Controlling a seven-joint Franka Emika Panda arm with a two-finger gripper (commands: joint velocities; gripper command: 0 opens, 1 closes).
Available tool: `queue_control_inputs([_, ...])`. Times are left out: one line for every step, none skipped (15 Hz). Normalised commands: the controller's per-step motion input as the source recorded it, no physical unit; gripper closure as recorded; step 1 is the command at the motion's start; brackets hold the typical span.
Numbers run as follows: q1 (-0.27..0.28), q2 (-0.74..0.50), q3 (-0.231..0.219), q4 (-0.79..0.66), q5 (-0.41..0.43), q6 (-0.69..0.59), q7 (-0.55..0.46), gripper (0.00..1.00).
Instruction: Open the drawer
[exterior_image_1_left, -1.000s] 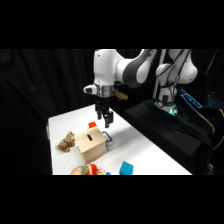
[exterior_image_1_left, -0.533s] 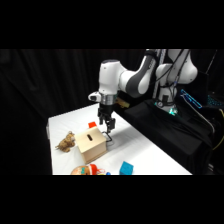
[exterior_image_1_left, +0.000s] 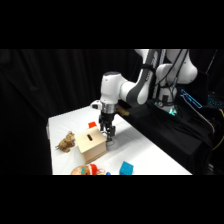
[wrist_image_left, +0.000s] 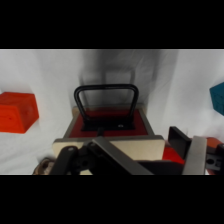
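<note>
A pale wooden cube box with a dark slot on top stands on the white table. In the wrist view the drawer is shut and shows its red front face. Its thin dark wire handle arches at the far end. My gripper hangs low just beside the box's right face. In the wrist view the gripper is above the box edge, open, with nothing between its fingers and the handle farther out.
A small red block lies behind the box. A blue block sits near the front edge. A brownish toy lies left of the box, and a colourful object is at the front.
The gripper has moved down to low beside the box's right face. The arm's elbow has swung right.
</note>
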Motion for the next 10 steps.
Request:
queue_control_inputs([-0.017, -0.02, 0.096, -0.15, 0.12, 0.33, 0.03, 0.0])
queue_control_inputs([-0.013, -0.06, 0.096, -0.19, 0.114, 0.32, 0.03, 0.0])
queue_control_inputs([-0.018, -0.08, 0.099, -0.21, 0.118, 0.31, 0.03, 0.0])
queue_control_inputs([-0.005, -0.1, 0.077, -0.23, 0.106, 0.3, 0.05, 0.0])
queue_control_inputs([-0.009, -0.12, 0.079, -0.25, 0.115, 0.3, 0.05, 0.0])
queue_control_inputs([-0.012, -0.12, 0.076, -0.24, 0.114, 0.3, 0.04, 0.0])
queue_control_inputs([-0.024, -0.09, 0.081, -0.22, 0.122, 0.3, 0.03, 0.0])
queue_control_inputs([-0.041, -0.06, 0.087, -0.19, 0.129, 0.29, 0.02, 0.0])
queue_control_inputs([-0.054, -0.04, 0.096, -0.16, 0.134, 0.28, 0.01, 0.0])
queue_control_inputs([-0.075, 0.01, 0.107, -0.12, 0.14, 0.28, -0.01, 0.0])
